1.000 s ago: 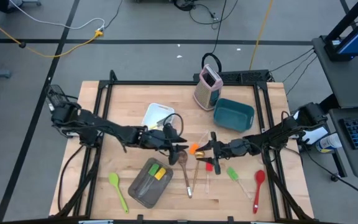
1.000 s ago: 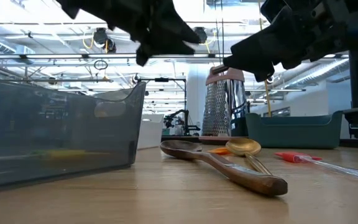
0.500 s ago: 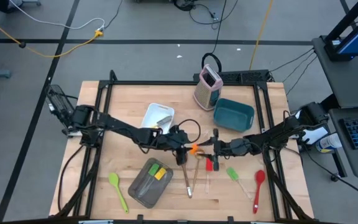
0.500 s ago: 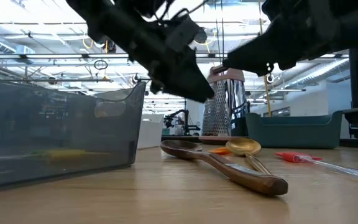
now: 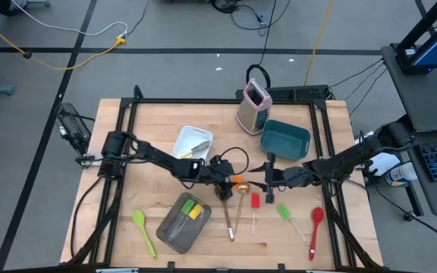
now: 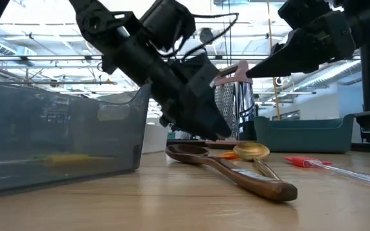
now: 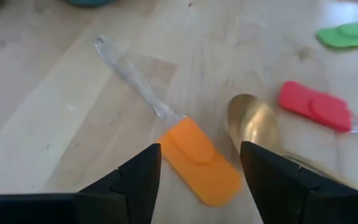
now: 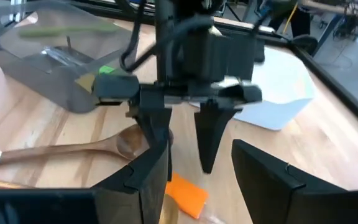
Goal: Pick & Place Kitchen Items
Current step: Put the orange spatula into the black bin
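Two arms meet over the orange silicone spatula [image 7: 201,161] at mid-surface.
Left gripper [image 5: 232,182], fingers spread wider than before, straddles its flat blade on pale wood; right gripper [image 5: 268,176] waits open, empty, having backed off.

You have a wooden bench [image 5: 158,121] under everything. Beyond the left tool [image 5: 234,184], toward the far edge, stands the pink-and-steel grater [image 5: 253,106], upright, with the teal bin [image 5: 284,139] just beside it. The white tray [image 5: 192,140] lies near that tool's arm. On its near side rests the grey pan [image 5: 174,227].
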`<action>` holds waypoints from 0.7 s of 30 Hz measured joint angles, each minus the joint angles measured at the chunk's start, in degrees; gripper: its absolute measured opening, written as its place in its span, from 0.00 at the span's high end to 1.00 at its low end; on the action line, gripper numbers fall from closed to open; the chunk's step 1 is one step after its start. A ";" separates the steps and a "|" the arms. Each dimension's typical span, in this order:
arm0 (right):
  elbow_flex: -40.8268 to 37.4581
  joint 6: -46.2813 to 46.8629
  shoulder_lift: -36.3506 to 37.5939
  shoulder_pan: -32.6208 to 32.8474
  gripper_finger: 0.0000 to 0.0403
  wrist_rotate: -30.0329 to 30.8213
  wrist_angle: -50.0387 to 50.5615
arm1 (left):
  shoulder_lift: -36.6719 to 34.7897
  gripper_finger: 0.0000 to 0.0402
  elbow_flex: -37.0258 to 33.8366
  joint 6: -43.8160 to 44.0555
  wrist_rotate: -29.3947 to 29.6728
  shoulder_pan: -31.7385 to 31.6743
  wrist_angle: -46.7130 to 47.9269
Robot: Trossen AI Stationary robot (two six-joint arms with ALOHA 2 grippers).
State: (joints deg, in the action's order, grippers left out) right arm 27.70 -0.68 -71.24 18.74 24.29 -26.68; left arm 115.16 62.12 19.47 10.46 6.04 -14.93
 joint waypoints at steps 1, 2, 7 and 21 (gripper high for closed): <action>0.00 -1.14 0.12 0.00 0.58 0.00 -0.01 | 0.42 0.43 0.34 0.03 -0.02 -0.07 0.02; 0.00 -2.40 0.15 -0.04 0.58 0.00 -0.08 | 0.52 0.43 0.44 -0.02 -0.03 -0.20 0.23; 0.00 -7.46 0.12 -1.11 0.58 -0.09 -0.06 | 0.34 0.43 3.54 -2.18 -0.15 -1.05 6.16; 0.00 -9.22 0.10 -7.93 0.58 -0.28 -0.06 | 1.96 0.43 14.62 -0.48 -2.13 -1.40 24.47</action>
State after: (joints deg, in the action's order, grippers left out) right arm 27.70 -9.90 -71.13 10.81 24.01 -26.74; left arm 117.12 76.75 18.99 8.33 4.64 9.54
